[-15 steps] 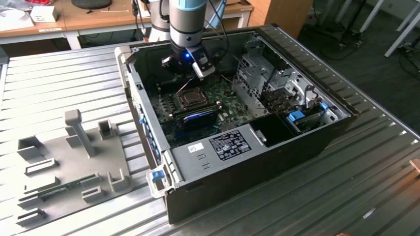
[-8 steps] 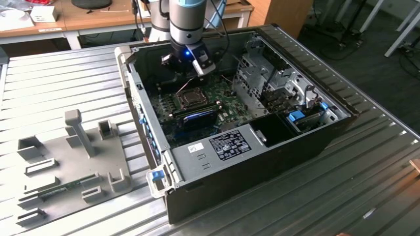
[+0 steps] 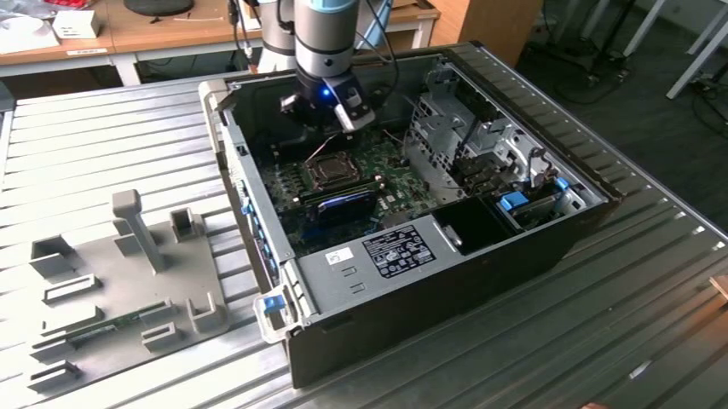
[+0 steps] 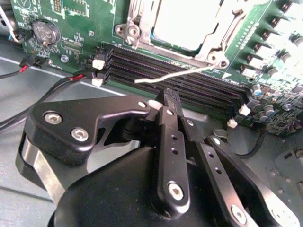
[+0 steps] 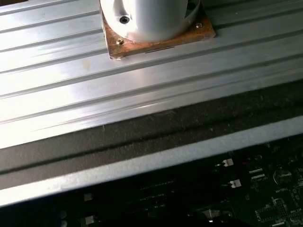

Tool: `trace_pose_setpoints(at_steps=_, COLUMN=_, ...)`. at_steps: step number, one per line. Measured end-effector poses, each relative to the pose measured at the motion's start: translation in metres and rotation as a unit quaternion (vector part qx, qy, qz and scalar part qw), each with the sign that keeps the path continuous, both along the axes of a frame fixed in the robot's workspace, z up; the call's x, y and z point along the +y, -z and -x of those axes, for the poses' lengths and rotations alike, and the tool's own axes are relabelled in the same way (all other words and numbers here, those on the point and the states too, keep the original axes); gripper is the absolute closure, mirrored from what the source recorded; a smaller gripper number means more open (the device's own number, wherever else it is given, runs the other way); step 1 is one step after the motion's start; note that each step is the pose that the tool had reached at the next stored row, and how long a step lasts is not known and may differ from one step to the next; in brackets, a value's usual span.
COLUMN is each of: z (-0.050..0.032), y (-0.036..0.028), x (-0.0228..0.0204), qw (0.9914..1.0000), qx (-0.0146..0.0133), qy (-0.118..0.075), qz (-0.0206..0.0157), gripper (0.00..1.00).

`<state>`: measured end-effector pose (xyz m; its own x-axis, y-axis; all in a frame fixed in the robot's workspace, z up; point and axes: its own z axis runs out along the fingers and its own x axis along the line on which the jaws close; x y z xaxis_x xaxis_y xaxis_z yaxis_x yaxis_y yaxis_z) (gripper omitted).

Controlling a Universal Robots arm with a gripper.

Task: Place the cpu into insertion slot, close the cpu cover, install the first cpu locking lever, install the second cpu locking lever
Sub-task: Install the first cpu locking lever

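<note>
The insertion slot (image 3: 330,169) sits mid-motherboard inside the open computer case. In the second wrist view the pale, glaring top of the cpu (image 4: 182,21) lies in the slot, and the silvery cpu cover (image 4: 138,23) lies flat around it. A thin wire locking lever (image 4: 180,73) runs out from the socket's corner over the black memory slots (image 4: 189,85). Its free end hangs just beyond my gripper (image 4: 171,97). The black fingers are shut with nothing between them. In the exterior view my gripper (image 3: 344,128) hovers just behind the slot.
The case walls (image 3: 234,170) and drive cage (image 3: 489,153) hem in the board. A round battery (image 4: 45,32) and red-black wires (image 4: 47,78) lie beside the memory slots. A grey fixture tray (image 3: 114,281) rests on the ribbed metal table (image 5: 118,90), beside the computer case.
</note>
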<state>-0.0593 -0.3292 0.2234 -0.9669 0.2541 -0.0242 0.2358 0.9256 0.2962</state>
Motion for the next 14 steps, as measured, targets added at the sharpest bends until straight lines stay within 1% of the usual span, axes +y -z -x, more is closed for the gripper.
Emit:
trace_pose_setpoints(at_steps=5, z=0.0000, y=0.0000, x=-0.0052, qw=1.00000, qx=0.0000, qy=0.000, qz=-0.0001, gripper=0.90)
trace_pose_setpoints(at_steps=7, z=0.0000, y=0.0000, x=-0.0065, qw=1.00000, qx=0.0000, qy=0.000, qz=0.0000, gripper=0.90)
trace_pose_setpoints(at_steps=10, z=-0.0003, y=0.0006, x=-0.0068, qw=1.00000, qx=0.0000, qy=0.000, qz=0.0000, gripper=0.90)
trace_pose_setpoints(at_steps=14, z=-0.0009, y=0.0031, x=-0.0069, qw=1.00000, qx=0.0000, qy=0.000, qz=0.0000, gripper=0.90)
